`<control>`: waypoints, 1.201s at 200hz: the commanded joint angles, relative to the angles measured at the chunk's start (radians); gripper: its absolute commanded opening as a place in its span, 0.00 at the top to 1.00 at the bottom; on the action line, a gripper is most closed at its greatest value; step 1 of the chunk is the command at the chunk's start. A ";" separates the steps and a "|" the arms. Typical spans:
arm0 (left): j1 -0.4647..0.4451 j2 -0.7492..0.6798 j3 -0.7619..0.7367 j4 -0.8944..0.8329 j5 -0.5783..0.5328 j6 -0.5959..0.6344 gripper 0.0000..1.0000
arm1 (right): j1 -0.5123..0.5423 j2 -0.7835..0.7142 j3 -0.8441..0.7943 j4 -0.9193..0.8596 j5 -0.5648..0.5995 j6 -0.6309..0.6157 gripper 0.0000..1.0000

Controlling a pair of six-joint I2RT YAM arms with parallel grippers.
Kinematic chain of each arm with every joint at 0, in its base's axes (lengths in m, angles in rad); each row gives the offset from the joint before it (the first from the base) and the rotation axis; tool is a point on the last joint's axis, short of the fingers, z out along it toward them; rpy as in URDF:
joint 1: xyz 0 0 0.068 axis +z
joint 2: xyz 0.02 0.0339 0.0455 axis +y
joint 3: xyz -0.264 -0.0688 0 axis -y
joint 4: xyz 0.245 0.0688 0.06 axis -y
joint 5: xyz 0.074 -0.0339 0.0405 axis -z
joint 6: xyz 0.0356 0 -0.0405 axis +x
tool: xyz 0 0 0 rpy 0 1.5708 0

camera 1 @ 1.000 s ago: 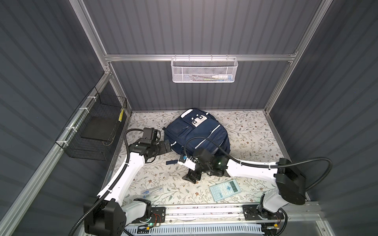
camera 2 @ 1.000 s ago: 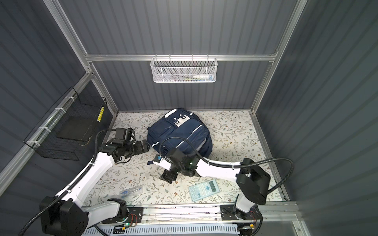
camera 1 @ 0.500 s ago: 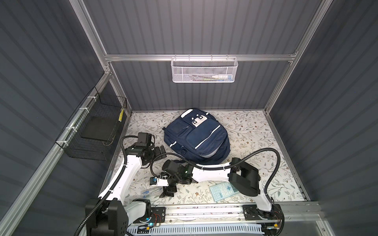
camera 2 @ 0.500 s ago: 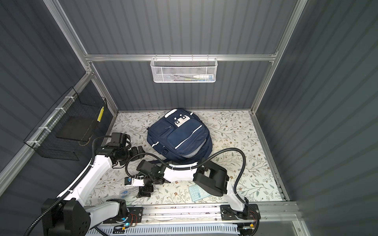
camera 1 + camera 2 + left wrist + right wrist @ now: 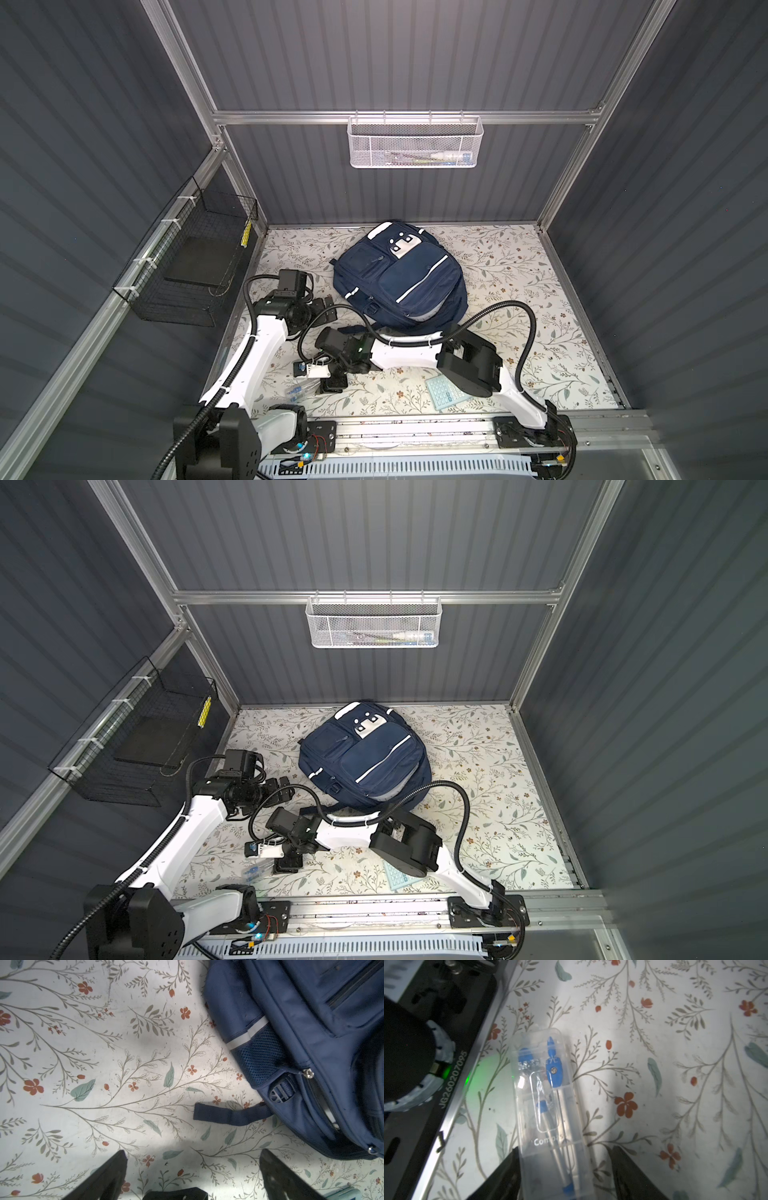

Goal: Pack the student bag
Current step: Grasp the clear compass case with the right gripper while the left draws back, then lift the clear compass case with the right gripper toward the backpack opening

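Navy fabric bag (image 5: pixel 401 286) lies flat, well beyond the clear compass case (image 5: pixel 548 1105): soft, floppy, so I'd grab its zip pull (image 5: pixel 308 1073). Case stiff, slick; right pincer (image 5: pixel 564 1169) straddles it unclamped. Left pincer (image 5: pixel 193 1169) gapes empty.

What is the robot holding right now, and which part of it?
Nothing is gripped yet. The right end effector straddles one end of the clear compass case, with a gap on one side. The left end effector is open and empty.

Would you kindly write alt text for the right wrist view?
A clear plastic compass case holding a blue compass lies on the floral table, one end between the right gripper's open black fingers.
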State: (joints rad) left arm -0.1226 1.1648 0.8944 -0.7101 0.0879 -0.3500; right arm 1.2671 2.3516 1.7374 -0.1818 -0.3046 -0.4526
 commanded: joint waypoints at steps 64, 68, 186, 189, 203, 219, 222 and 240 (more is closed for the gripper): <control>0.001 0.000 -0.001 0.037 0.059 -0.006 0.00 | -0.029 -0.093 -0.110 -0.136 0.025 -0.156 0.57; 0.001 0.002 -0.001 0.038 0.058 -0.006 0.00 | -0.033 -0.104 -0.124 -0.126 0.021 -0.152 0.58; -0.013 0.046 -0.023 0.116 0.168 -0.030 0.00 | -0.143 -0.477 -0.627 -0.174 0.173 0.010 0.54; -0.015 0.047 -0.023 0.115 0.168 -0.032 0.00 | -0.143 -0.477 -0.634 -0.168 0.170 0.013 0.53; -0.020 0.047 -0.023 0.117 0.171 -0.033 0.00 | -0.142 -0.463 -0.634 -0.151 0.153 0.031 0.46; -0.022 0.043 -0.025 0.119 0.179 -0.037 0.00 | -0.138 -0.435 -0.595 -0.144 0.154 0.048 0.42; -0.022 0.042 -0.025 0.118 0.180 -0.037 0.00 | -0.138 -0.427 -0.585 -0.143 0.154 0.050 0.41; -0.022 0.033 -0.019 0.108 0.177 -0.037 0.00 | -0.137 -0.390 -0.535 -0.132 0.152 0.055 0.37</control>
State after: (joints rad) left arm -0.1387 1.2095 0.8795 -0.5968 0.2447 -0.3775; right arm 1.1225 1.8988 1.1519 -0.3134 -0.1547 -0.4255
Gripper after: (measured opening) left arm 0.997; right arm 0.611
